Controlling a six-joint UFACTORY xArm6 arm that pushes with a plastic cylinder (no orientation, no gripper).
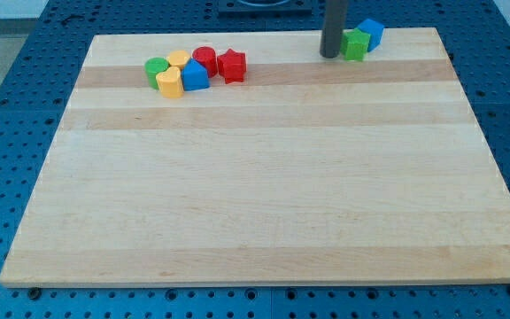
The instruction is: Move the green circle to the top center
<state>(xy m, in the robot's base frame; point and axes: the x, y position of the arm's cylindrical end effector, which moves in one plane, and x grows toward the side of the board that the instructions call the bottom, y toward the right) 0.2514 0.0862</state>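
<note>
no readable text, labels, numbers, signs anywhere
</note>
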